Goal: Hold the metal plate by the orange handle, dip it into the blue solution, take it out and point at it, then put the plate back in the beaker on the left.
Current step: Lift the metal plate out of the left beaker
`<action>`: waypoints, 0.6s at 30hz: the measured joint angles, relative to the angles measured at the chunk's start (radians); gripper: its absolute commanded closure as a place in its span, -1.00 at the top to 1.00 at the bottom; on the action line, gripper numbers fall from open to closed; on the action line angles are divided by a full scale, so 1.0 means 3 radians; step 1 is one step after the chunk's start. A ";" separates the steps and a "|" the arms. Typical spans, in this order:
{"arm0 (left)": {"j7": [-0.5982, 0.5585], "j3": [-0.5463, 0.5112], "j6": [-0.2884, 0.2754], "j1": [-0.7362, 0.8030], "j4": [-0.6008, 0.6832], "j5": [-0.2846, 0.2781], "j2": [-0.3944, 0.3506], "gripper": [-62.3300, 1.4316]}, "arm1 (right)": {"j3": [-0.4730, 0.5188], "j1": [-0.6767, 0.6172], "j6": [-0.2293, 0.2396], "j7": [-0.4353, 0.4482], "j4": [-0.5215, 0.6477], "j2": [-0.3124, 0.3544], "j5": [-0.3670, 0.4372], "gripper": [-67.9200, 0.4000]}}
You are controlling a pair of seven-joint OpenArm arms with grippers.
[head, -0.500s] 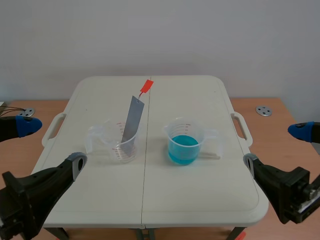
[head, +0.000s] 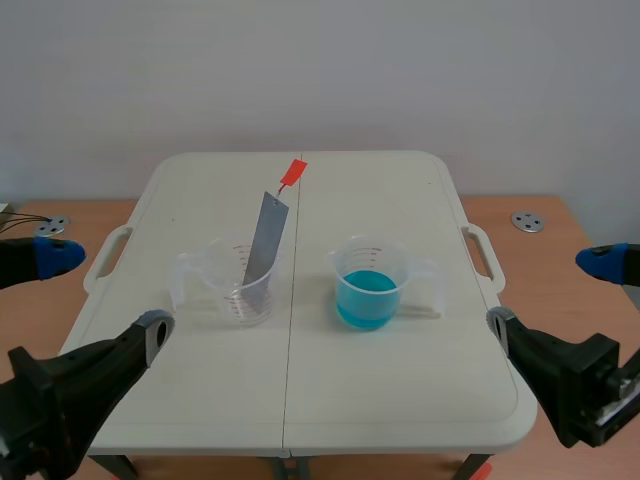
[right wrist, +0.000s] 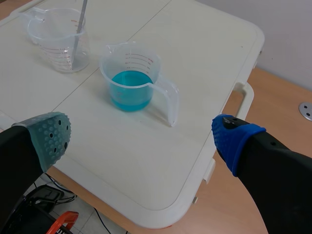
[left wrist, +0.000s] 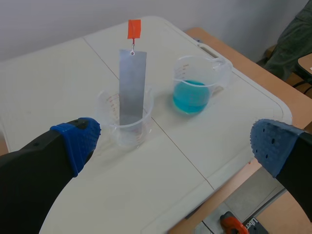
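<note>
A grey metal plate (head: 267,240) leans upright in the clear beaker (head: 240,285) left of the table's middle, its orange handle (head: 293,172) sticking up above the rim. To the right stands a second clear beaker (head: 368,285) holding the blue solution. My left gripper (head: 100,290) is open near the table's front left edge, well short of the plate. In the left wrist view the plate (left wrist: 132,85) and handle (left wrist: 134,28) lie ahead of the left gripper (left wrist: 173,141). My right gripper (head: 552,291) is open at the front right; the blue beaker (right wrist: 130,83) is ahead of it.
Both beakers stand on a white folding table (head: 300,390) with side handles (head: 483,255), over a brown wooden surface. Round metal discs (head: 527,221) lie on the wood at the far right and far left (head: 52,226). Orange gear (left wrist: 233,225) shows below the table's front edge.
The left arm has sunk very slightly. Plate, beakers and right arm are as before.
</note>
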 measured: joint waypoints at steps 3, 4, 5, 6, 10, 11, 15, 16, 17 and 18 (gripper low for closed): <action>0.0142 0.0000 0.0008 0.0000 0.0000 0.0010 0.0000 -0.98 | 0.0000 0.0000 0.0000 0.0000 0.0000 0.0000 0.0000 0.74; 0.0168 0.0000 0.0008 0.0000 0.0000 0.0015 0.0000 -0.89 | 0.0000 0.0001 0.0000 0.0001 0.0000 0.0000 0.0000 0.74; 0.0167 0.0000 0.0009 0.0000 0.0000 0.0024 0.0000 -0.89 | 0.0000 0.0004 0.0001 0.0001 0.0000 0.0000 0.0000 0.74; 0.0167 0.0000 0.0008 0.0000 0.0000 0.0020 0.0000 -0.89 | 0.0000 0.0014 0.0013 -0.0008 0.0000 0.0000 0.0000 0.74; 0.0165 0.0000 0.0008 0.0000 0.0000 0.0001 0.0000 -0.89 | 0.0000 0.0114 0.0023 -0.0024 0.0000 0.0000 0.0003 0.74; 0.0163 0.0000 0.0008 0.0000 0.0000 0.0000 0.0000 -0.89 | 0.0000 0.0139 0.0025 -0.0023 0.0000 0.0000 0.0022 0.74; 0.0160 0.0000 0.0069 0.0014 0.0000 0.0001 0.0000 -0.89 | -0.0006 0.0217 0.0050 -0.0071 0.0000 0.0000 0.0051 0.74; 0.0126 0.0000 0.0117 0.0048 0.0000 0.0001 0.0000 -0.89 | -0.0022 0.0244 0.0050 -0.0097 0.0000 0.0000 0.0052 0.74; 0.0080 0.0000 0.0181 0.0108 0.0000 0.0001 -0.0001 -0.89 | -0.0046 0.0282 0.0050 -0.0130 0.0000 0.0000 0.0052 0.74; 0.0071 0.0000 0.0231 0.0184 0.0000 0.0003 -0.0008 -0.89 | -0.0084 0.0329 0.0050 -0.0169 0.0000 0.0001 0.0065 0.74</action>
